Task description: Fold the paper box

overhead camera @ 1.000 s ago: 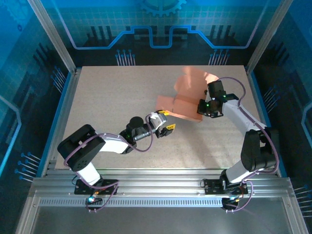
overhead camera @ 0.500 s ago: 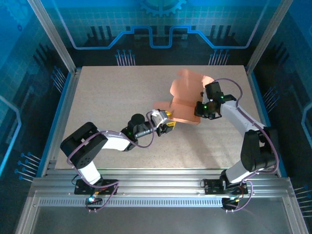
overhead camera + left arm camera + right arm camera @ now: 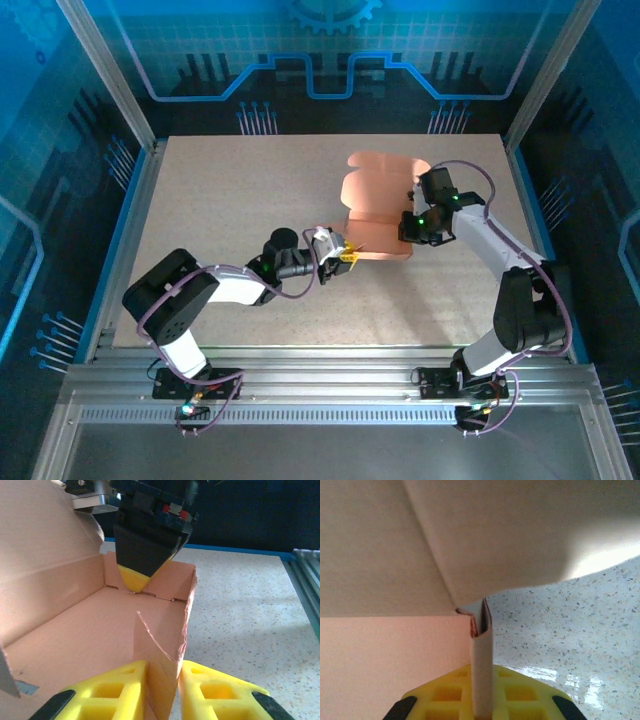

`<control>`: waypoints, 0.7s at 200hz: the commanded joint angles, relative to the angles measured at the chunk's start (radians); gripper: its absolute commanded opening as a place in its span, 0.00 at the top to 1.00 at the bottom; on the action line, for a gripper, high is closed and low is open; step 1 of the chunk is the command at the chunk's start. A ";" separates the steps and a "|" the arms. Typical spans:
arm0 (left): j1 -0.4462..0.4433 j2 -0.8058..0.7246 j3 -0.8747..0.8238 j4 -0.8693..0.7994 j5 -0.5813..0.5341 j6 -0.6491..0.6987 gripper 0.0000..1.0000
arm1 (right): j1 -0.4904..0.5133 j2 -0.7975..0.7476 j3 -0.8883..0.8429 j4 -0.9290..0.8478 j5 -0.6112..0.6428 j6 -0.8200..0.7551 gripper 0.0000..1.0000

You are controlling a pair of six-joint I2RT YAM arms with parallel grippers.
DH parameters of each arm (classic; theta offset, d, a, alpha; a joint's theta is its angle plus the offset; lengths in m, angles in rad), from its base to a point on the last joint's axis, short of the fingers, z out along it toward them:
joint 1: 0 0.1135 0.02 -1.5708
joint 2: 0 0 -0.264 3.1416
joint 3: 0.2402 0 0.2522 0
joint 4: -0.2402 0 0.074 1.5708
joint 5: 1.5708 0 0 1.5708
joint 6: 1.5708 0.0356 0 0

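Observation:
The salmon-orange paper box (image 3: 375,205) lies partly formed at the table's middle right, its lid flap standing toward the back. My left gripper (image 3: 343,258) is closing on the box's near-left side wall (image 3: 162,650), now between yellow pads (image 3: 117,690). My right gripper (image 3: 407,228) is shut on the folded right-hand wall (image 3: 482,660), a doubled strip standing up between its yellow pads (image 3: 517,692). In the left wrist view the box floor (image 3: 80,640) is open, and the right gripper's black body (image 3: 150,530) hangs at the far corner.
The speckled beige table (image 3: 230,200) spreads to the left and front of the box. Blue frame rails (image 3: 130,230) edge the table, and the right arm's cable (image 3: 480,175) loops above its wrist.
The box has stayed about where it was, and its walls stand up more squarely. The left gripper has moved in closer along the near-left wall; the right gripper moved slightly left.

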 commanded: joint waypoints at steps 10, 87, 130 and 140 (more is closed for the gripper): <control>0.000 -0.031 0.025 -0.076 0.074 0.048 0.92 | 0.015 0.002 0.040 -0.026 -0.054 -0.021 1.00; -0.002 -0.033 0.027 -0.078 0.071 0.049 0.94 | 0.017 0.011 0.043 -0.031 -0.055 -0.025 1.00; -0.001 -0.041 0.018 -0.070 0.043 0.040 0.58 | 0.017 0.008 0.044 -0.032 -0.030 -0.016 1.00; -0.001 -0.047 0.013 -0.069 0.031 0.039 0.43 | 0.016 0.005 0.043 -0.030 -0.012 -0.004 1.00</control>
